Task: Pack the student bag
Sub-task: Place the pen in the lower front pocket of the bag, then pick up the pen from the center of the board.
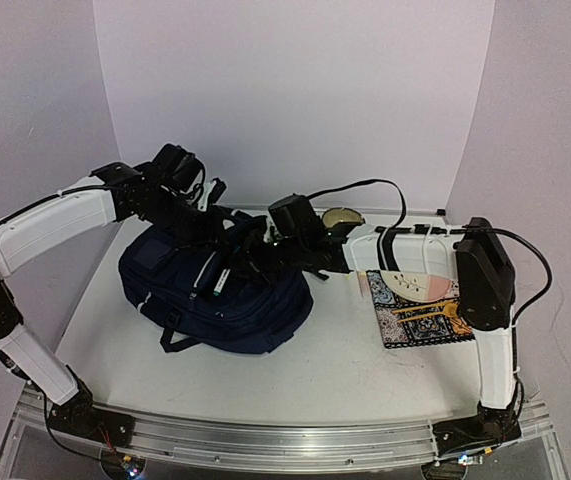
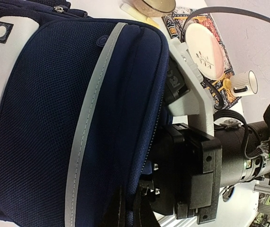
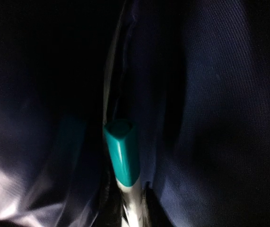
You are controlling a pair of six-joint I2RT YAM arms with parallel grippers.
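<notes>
White tabletop (image 1: 345, 370), pale lilac walls (image 1: 295, 90). Dark navy fabric student bag (image 1: 215, 295) lies left of centre, holding a teal-capped white pen (image 3: 120, 156). My right gripper (image 1: 243, 260) reaches inside, my left gripper (image 1: 195, 222) sits at its rim; I cannot tell either's grip.

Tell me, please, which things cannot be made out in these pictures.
1. Right tool: top view, its tips are hidden inside the student bag; open or shut is unclear.
2. Left tool: top view, too dark against the bag; its state is unclear.
3. Teal-capped item: right wrist view, its lower body is cut off by the bottom edge; darkness hides parts of the bag around it.
</notes>
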